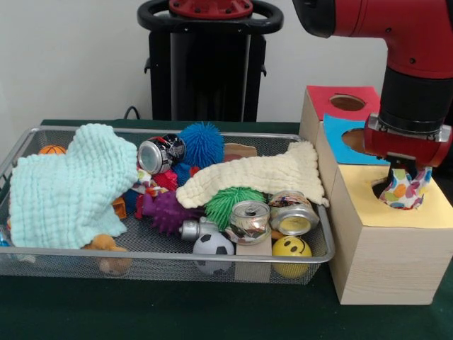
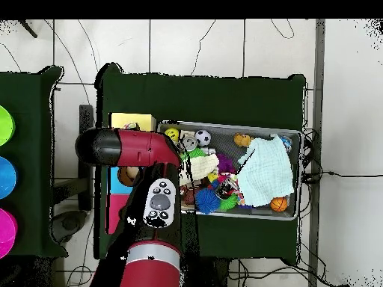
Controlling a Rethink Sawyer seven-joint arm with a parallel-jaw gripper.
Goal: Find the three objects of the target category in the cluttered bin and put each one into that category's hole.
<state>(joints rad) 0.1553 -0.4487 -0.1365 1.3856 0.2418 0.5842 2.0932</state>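
Gripper (image 1: pixel 405 172) clenched on a dotted white cloth (image 1: pixel 403 190), held right at the ragged hole (image 1: pixel 386 190) in the yellow-faced box (image 1: pixel 386 244), blue-faced box (image 1: pixel 347 138) and red-faced box (image 1: pixel 336 103) behind it, wire mesh bin (image 1: pixel 311 258) beside them, cluttered with cream knit cloth (image 1: pixel 262 176), mint-green knit cloth (image 1: pixel 71 188), cans and balls

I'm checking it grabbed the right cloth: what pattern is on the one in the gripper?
White with red, orange, yellow and blue dots, clearest in the front view: cloth, gripper.

Silver wire-mesh bin (image 1: pixel 28 265); soft dotted fabric cloth (image 1: pixel 403 190); pale matt wood box (image 1: pixel 386 265); glossy metal cans (image 1: pixel 248 221).
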